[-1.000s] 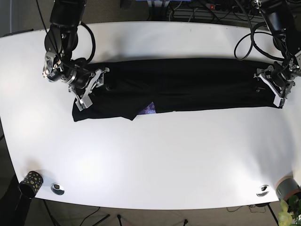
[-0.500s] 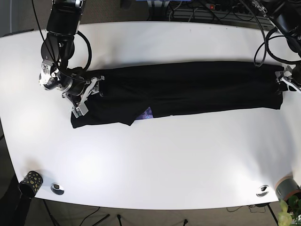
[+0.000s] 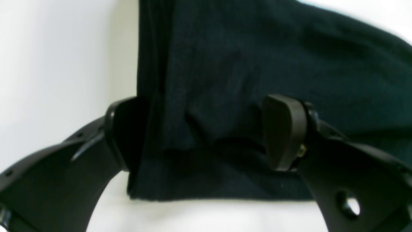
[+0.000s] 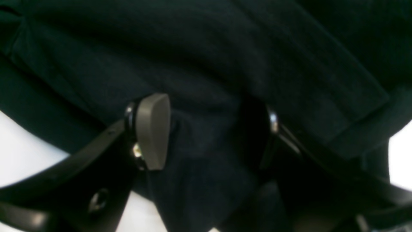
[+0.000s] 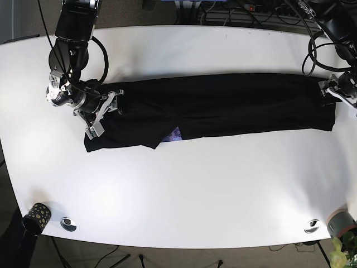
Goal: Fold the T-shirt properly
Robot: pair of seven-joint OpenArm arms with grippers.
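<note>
Black shirt lies lengthwise across the bench; left fingers and right fingers each pinch cloth at opposite ends.

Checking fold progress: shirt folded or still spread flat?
Partly folded: the T-shirt lies as a long narrow band across the table, with a purple patch peeking from its lower edge.

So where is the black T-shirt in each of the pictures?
Base: the black T-shirt lies as a long band across the table's far half.
Left wrist: it fills the top and middle, between the left gripper fingers.
Right wrist: it fills nearly everything.
Shared landmark: the white table.
</note>
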